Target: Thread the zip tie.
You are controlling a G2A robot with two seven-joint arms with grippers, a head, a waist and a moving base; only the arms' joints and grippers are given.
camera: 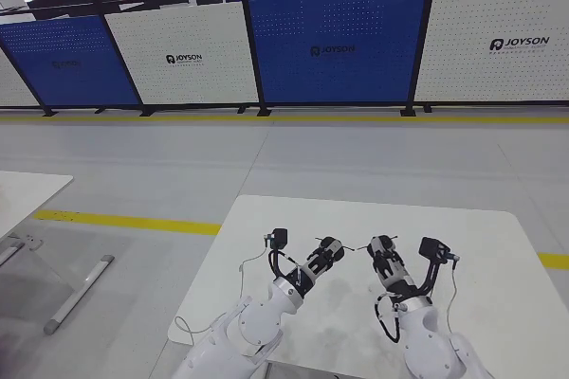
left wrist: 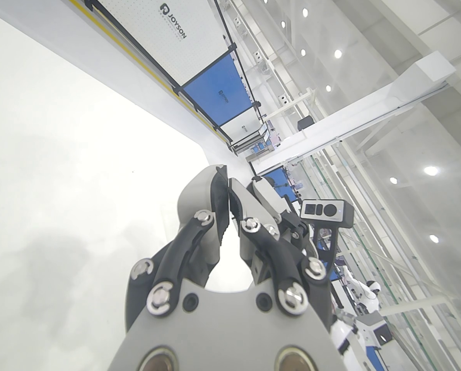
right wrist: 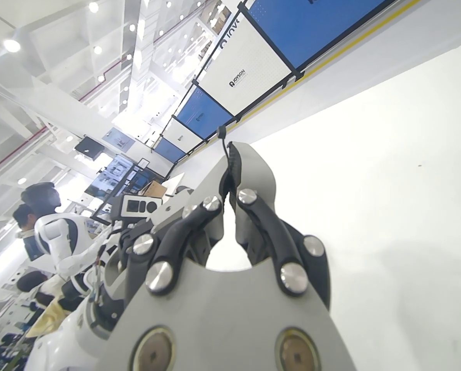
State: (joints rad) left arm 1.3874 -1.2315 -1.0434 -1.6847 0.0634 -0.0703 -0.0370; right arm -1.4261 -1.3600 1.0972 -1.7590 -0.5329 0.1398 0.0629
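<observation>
2 claws clenched above a smooth white worktop [camera: 493,237]
The right claw [right wrist: 230,152] pinches a thin black zip tie [right wrist: 222,135], its small head poking past the ribbed black pads [right wrist: 235,164]; the left claw [left wrist: 228,189] is pressed closed on another, its ends sticking out. Perforated blue and white panels [camera: 337,47] behind carry logos.

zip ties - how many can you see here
2. A thin black zip tie is pinched in the right end effector, its head poking out in front. The left end effector is shut on another, its ends sticking out.
</observation>
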